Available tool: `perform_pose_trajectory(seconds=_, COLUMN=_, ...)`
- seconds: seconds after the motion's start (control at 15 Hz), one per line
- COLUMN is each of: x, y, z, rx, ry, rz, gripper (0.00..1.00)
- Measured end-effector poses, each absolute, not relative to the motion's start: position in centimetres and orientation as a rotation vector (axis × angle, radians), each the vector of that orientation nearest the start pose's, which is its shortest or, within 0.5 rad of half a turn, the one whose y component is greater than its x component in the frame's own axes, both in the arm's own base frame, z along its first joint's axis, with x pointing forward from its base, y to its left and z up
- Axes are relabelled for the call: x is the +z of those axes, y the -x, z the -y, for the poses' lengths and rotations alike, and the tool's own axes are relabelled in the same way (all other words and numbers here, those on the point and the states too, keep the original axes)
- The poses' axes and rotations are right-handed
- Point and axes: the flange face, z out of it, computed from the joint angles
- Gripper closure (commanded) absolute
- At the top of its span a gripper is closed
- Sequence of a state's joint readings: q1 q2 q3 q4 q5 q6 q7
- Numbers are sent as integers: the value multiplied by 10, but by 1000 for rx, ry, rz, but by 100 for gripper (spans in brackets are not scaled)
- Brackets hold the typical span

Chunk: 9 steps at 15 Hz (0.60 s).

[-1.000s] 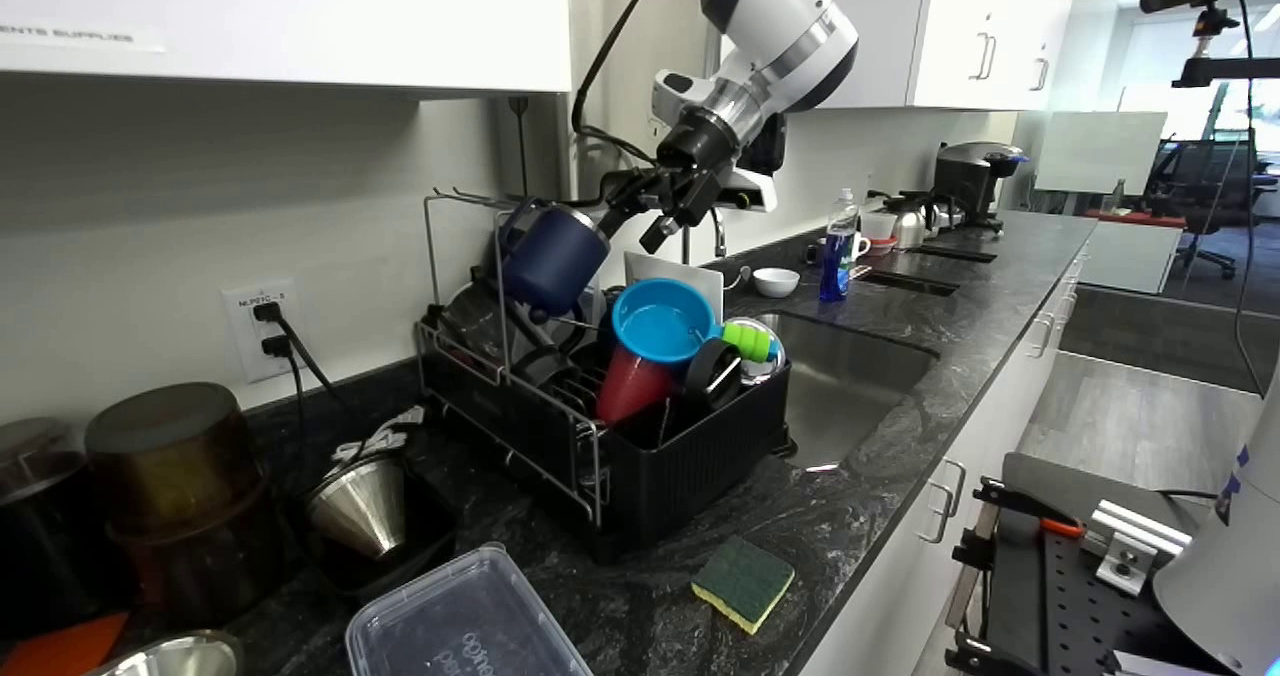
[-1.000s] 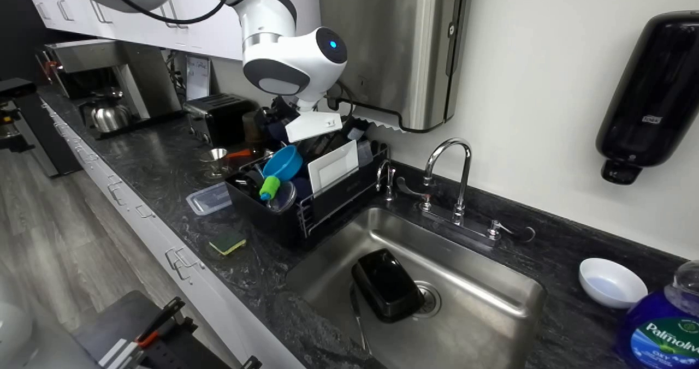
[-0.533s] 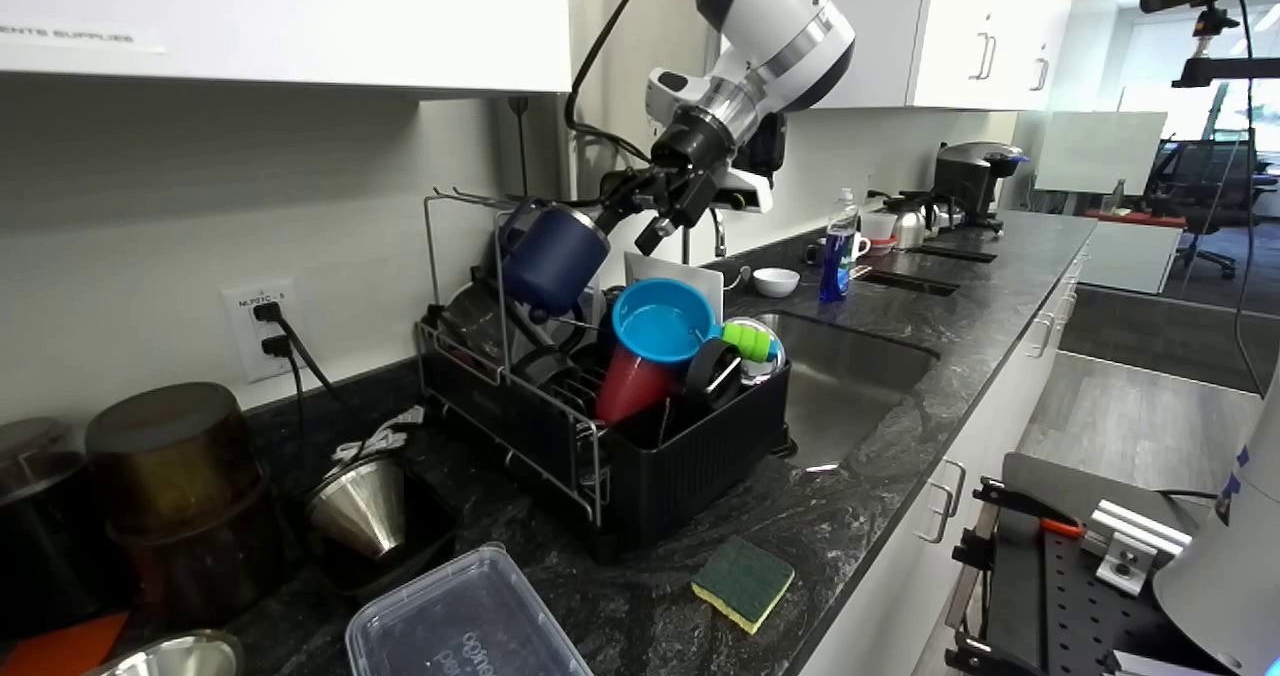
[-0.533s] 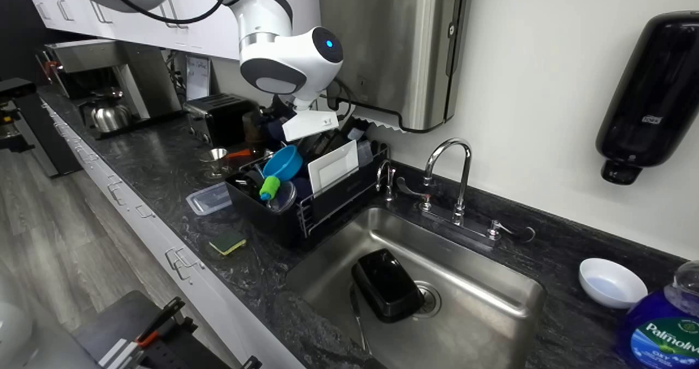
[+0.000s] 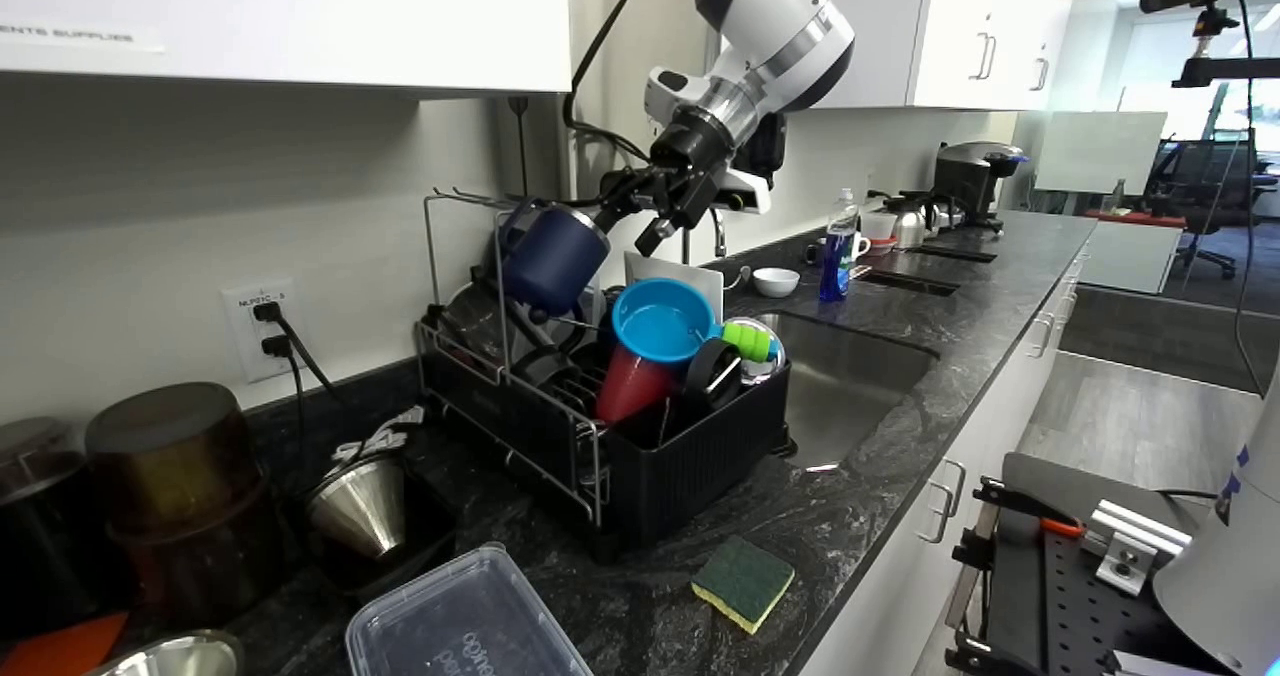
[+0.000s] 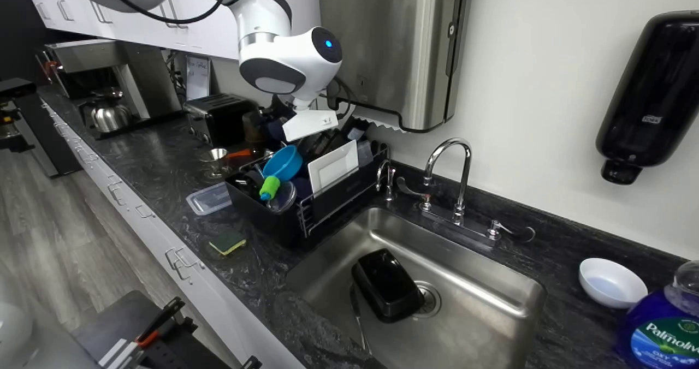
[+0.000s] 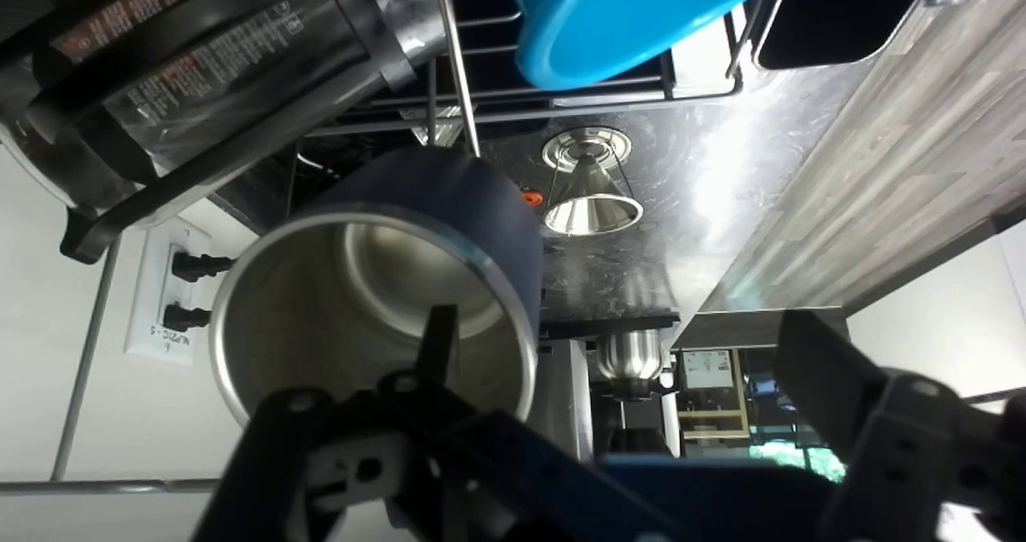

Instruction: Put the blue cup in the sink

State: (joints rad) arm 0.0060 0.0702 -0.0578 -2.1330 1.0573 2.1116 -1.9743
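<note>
Navy-blue cup (image 5: 555, 264), left of centre, sits tilted in the raised wire part of the dish rack (image 5: 700, 461); same spot as a second ago. Right next to it, gripper (image 5: 629, 231) reaches down at the cup's rim. Arm (image 5: 785, 31) is a touch farther left than a second ago in both exterior views; hardly any change from half a second ago. Then a light-blue dipper (image 5: 655, 326) over a red cup (image 5: 633, 386), both in the rack, unmoved. Then the sink (image 5: 850, 371).

Wrist view, left to right: wall outlet (image 7: 152, 285), then the cup's mouth and metal interior, hidden in the exterior views. Gripper fingers (image 7: 439, 341) stand spread wide, one across the mouth, the other off to the right, well apart from the cup. Can't tell if the first touches the cup wall.

In an exterior view the cup is hard to make out, but the sink floor shows: thin utensil (image 6: 357, 319), black container (image 6: 386, 285), drain (image 6: 431, 299) just beside it.
</note>
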Motion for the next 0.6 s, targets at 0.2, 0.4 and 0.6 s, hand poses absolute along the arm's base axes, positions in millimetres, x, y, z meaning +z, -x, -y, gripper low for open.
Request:
perform_pose_trajectory(seconds=0.2, x=385, y=-556, z=-14, rx=-915, ry=1952, rz=1499, gripper=0)
perform_pose_trajectory(seconds=0.4, x=384, y=-556, z=-17, rx=-923, ry=1941, rz=1502, gripper=0)
perform_pose_trajectory(seconds=0.6, x=380, y=-557, z=-20, rx=-929, ry=1928, rz=1506, gripper=34)
